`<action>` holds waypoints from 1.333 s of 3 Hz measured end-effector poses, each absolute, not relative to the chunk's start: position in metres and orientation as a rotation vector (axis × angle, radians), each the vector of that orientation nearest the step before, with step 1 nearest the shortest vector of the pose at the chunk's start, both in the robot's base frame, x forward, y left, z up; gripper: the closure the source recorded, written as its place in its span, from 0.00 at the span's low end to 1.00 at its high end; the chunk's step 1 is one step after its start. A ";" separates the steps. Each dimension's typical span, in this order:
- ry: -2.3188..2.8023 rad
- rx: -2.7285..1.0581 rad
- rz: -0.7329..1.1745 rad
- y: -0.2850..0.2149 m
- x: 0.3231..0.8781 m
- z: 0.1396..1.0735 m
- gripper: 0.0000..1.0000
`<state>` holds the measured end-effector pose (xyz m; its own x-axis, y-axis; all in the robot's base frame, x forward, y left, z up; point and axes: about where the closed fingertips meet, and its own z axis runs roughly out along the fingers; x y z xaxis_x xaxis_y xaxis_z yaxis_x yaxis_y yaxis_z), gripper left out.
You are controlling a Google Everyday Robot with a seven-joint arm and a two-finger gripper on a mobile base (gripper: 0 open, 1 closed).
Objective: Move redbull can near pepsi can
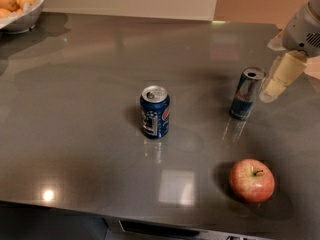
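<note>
The redbull can (246, 94) stands upright on the right part of the grey tabletop (90, 84). It is slim, blue and silver, and the opening in its silver top is visible. The pepsi can (155, 112) stands upright near the middle of the tabletop. It is shorter and wider, dark blue, with its round logo turned to the front right. The two cans are well apart, the redbull can to the right of the pepsi can and a little further back.

The claw (272, 86) comes down from the upper right corner, under the grey body of the arm (305, 31). Its cream-coloured end is just beside the right side of the redbull can, at about the height of the upper half of the can. It is beside the can and not around it, and I cannot tell if it touches the can. I also cannot tell whether the claw is apart or together.

A red and yellow apple (252, 180) lies near the front right edge of the tabletop, in front of the redbull can and apart from it. In the far left corner there is a white bowl (25, 20) with some orange-yellow fruits (7, 1) in it. A pale square reflection of light (175, 186) lies on the tabletop in front of the pepsi can.
</note>
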<state>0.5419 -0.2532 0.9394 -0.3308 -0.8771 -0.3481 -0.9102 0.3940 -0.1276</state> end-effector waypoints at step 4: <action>2.283 -1.591 0.292 -0.229 0.538 0.906 0.42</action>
<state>0.5383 -0.2290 0.9064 -0.3138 -0.8658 -0.3898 -0.9360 0.3511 -0.0264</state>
